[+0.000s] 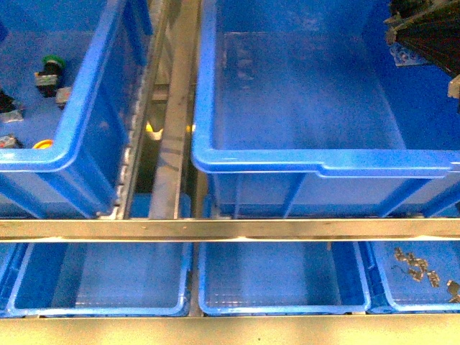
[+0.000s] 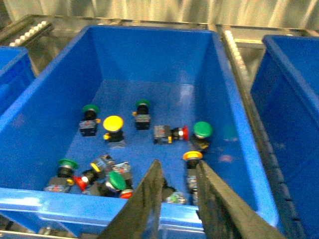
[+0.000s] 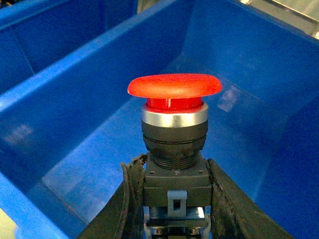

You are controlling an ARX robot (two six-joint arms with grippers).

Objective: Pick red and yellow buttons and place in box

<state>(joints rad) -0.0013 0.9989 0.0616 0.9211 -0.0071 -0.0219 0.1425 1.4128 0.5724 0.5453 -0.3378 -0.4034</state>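
Front view: the box point(image 1: 325, 162) is being shown right of the source bin point(image 1: 68, 151). Left wrist view: the left end effector point(image 2: 178, 169) is being held narrowly parted, gripping nothing, at that bin's near rim; a yellow button point(image 2: 113, 123) is lying inside. Right wrist view: a red button point(image 3: 174, 114) is being clamped upright by the right end effector point(image 3: 172, 174) inside the box.

A shiny steel rail point(image 1: 287, 229) runs crosswise, glinting.

I see the red mushroom-cap button point(image 3: 174, 89) upright, clamped by the right gripper point(image 3: 172, 172) over the deep blue box point(image 1: 323, 169). The yellow-capped button point(image 2: 113, 123) lies in the neighbouring bin point(image 2: 149, 59), at the box's nine o'clock.
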